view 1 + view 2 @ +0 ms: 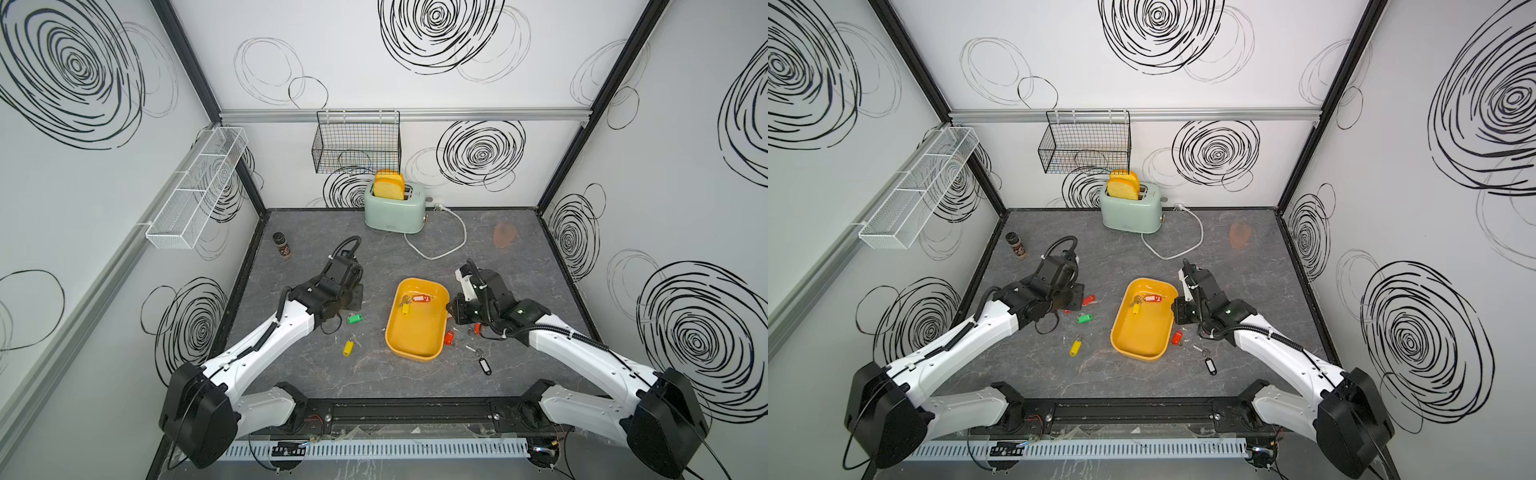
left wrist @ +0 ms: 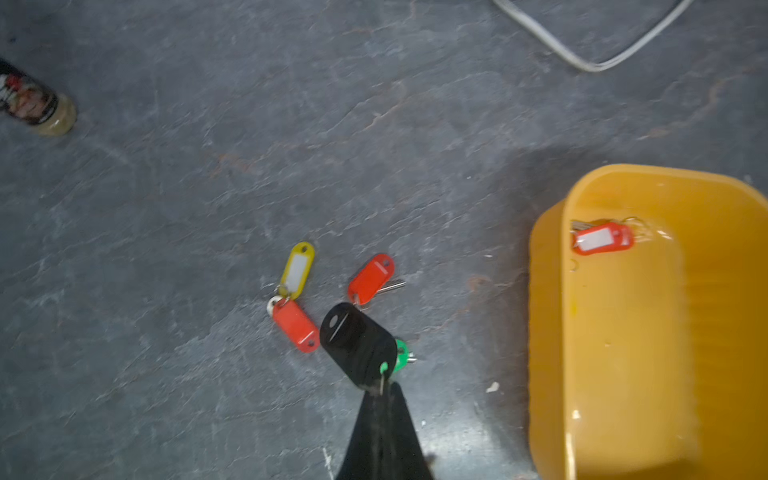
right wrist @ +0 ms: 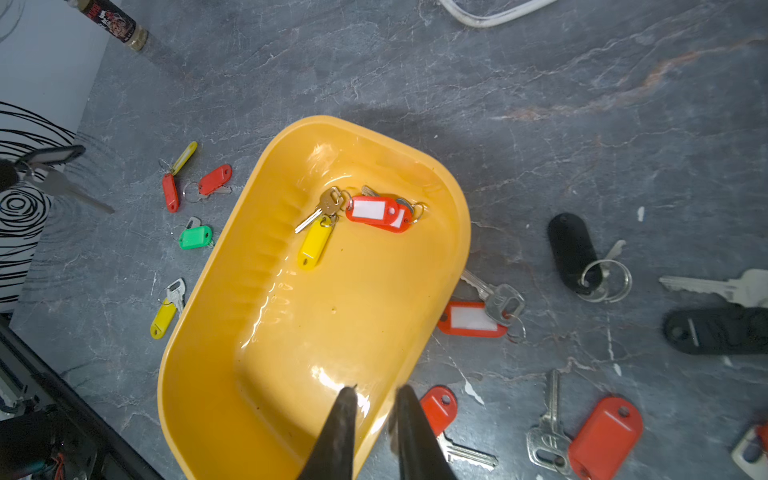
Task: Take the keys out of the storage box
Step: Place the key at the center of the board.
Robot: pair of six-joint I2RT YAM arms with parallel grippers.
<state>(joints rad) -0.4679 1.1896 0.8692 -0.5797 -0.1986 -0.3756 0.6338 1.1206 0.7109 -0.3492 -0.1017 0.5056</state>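
Note:
The storage box (image 1: pixel 415 345) is a shallow mustard-yellow tray in the middle of the table, seen in both top views (image 1: pixel 1142 340). Inside its far end lie keys with two red tags (image 3: pixel 380 214) and a yellow tag (image 3: pixel 314 245). My right gripper (image 3: pixel 374 397) hovers open above the box's right rim. Left of the box, my left gripper (image 2: pixel 380 390) is shut on a black-tagged key (image 2: pixel 357 338) that hangs above the table. Other keys lie on the table on both sides of the box.
Green-tagged (image 1: pixel 354 318) and yellow-tagged (image 1: pixel 348 347) keys lie left of the box, red-tagged (image 1: pixel 448 337) and black-tagged (image 1: pixel 484 365) ones right. A toaster (image 1: pixel 394 208) with its white cable (image 1: pixel 453 245) stands at the back, a spice jar (image 1: pixel 281 244) at far left.

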